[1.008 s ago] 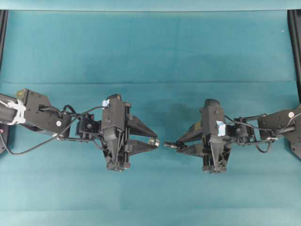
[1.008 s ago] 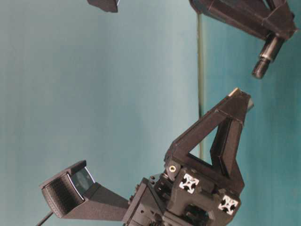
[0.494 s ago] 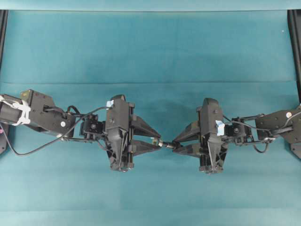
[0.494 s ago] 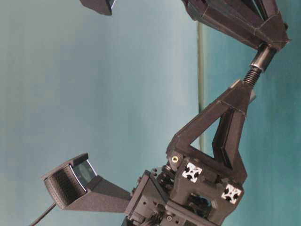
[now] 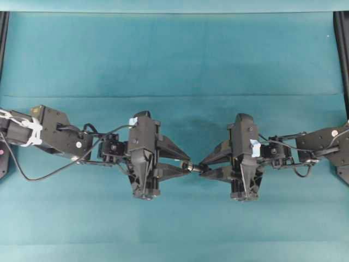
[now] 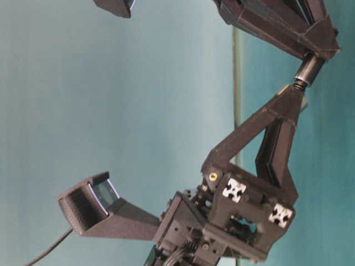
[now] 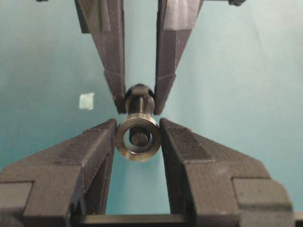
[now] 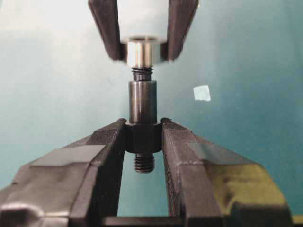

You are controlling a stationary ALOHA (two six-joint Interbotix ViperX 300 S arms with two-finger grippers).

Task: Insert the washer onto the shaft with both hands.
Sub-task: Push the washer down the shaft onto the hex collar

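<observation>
Grippers face tip to tip: left gripper [image 7: 138, 137] clamps the washer [image 7: 138, 139], right gripper [image 8: 143, 137] clamps the shaft [image 8: 143, 101], bore coaxial for threading.

centre: grippers [image 5: 190, 167] tip-to-tip | mat [image 5: 174, 54] open above, below

Quick headcount: two black truss-fingered robot end effectors, the left end effector [image 5: 184, 163] and the right end effector [image 5: 203, 165]. One thick grey metal ring, the washer [image 7: 138, 139]. One slim dark grey stepped metal rod, the shaft [image 8: 143, 124]. One pale blue tape scrap [image 8: 202, 92] on the teal desk [image 5: 174, 54], around 2 o'clock from the shaft in the right wrist view.
</observation>
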